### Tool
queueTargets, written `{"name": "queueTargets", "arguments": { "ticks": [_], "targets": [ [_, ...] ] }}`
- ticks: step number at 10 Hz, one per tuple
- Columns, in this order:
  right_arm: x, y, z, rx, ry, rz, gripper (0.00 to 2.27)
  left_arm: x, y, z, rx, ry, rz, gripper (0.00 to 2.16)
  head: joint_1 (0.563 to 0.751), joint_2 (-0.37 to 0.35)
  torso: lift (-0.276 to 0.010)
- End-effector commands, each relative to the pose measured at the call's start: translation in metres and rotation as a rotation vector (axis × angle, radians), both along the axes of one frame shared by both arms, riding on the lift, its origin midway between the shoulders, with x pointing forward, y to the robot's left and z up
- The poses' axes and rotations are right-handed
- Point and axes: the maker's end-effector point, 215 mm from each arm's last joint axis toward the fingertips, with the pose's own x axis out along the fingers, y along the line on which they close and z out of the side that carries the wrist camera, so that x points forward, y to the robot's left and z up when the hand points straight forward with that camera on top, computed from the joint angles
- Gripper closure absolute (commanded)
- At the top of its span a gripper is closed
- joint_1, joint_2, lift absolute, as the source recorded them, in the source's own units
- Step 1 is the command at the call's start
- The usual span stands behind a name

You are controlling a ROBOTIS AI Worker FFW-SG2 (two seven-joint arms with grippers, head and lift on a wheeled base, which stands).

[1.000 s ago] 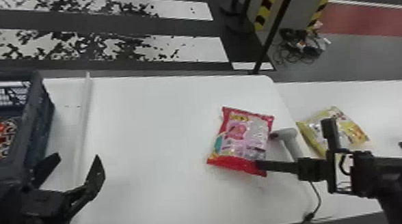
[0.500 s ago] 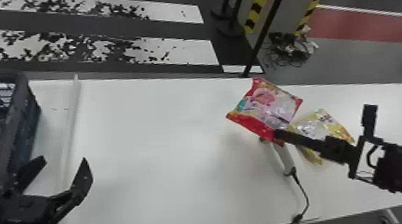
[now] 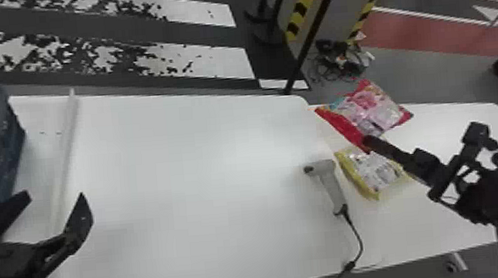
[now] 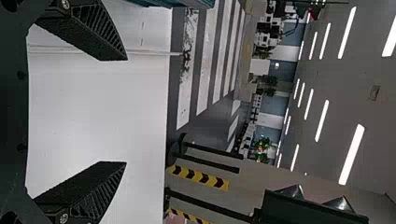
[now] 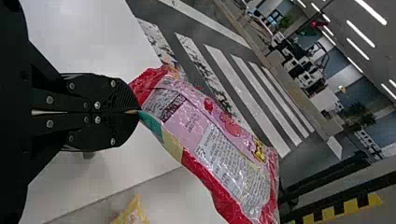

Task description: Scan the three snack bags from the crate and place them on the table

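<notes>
The left gripper (image 3: 55, 196) is hovering with fingers apart; the scanner (image 3: 328, 183) is lying beside the yellow snack bag (image 3: 376, 173). The right gripper (image 3: 367, 140) is pinching the red-and-pink snack bag (image 3: 369, 112) above the table (image 3: 445, 214); beyond, striped floor (image 3: 221, 62) is showing.

In the head view, white stripes (image 3: 229, 63), some speckled dark, cross the grey floor (image 3: 434, 75). A black pole (image 3: 315, 29) slants beside yellow-and-black hazard tape (image 3: 302, 9), near tangled cables (image 3: 335, 61). Beyond them runs a red floor band (image 3: 418, 31). The left wrist view has bright ceiling lights (image 4: 351, 154) and green plants (image 4: 262, 142).
</notes>
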Motion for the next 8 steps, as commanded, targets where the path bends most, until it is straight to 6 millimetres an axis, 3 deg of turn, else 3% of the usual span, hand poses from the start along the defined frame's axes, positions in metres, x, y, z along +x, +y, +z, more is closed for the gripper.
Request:
{"name": "queueTargets", "arguments": {
  "ticks": [1, 3, 4, 5, 6, 7, 8],
  "targets": [
    [0.006, -0.033, -0.011, -0.015, 0.006, -0.087, 2.26, 0.000, 0.002, -0.001, -0.001, 0.002, 0.000, 0.08, 0.695, -0.350, -0.062],
    [-0.006, -0.064, -0.046, -0.057, 0.116, -0.189, 2.26, 0.000, 0.003, 0.000, -0.005, 0.002, 0.002, 0.08, 0.695, -0.350, -0.062],
    [-0.015, -0.072, -0.063, -0.078, 0.174, -0.218, 2.03, 0.001, 0.003, 0.000, -0.007, 0.000, 0.002, 0.08, 0.695, -0.350, -0.062],
    [-0.021, -0.073, -0.077, -0.096, 0.217, -0.223, 1.39, 0.001, 0.002, 0.001, -0.009, -0.003, 0.002, 0.08, 0.695, -0.350, -0.062],
    [-0.025, -0.074, -0.083, -0.104, 0.237, -0.227, 0.17, 0.001, 0.002, 0.001, -0.009, -0.003, 0.001, 0.08, 0.695, -0.350, -0.062],
    [-0.028, -0.076, -0.088, -0.108, 0.256, -0.240, 0.00, 0.000, 0.002, 0.001, -0.010, -0.003, 0.000, 0.08, 0.695, -0.350, -0.062],
    [-0.030, -0.075, -0.089, -0.097, 0.257, -0.240, 0.03, -0.001, 0.002, 0.002, -0.010, -0.004, 0.000, 0.08, 0.695, -0.350, -0.062]
  ]
}}
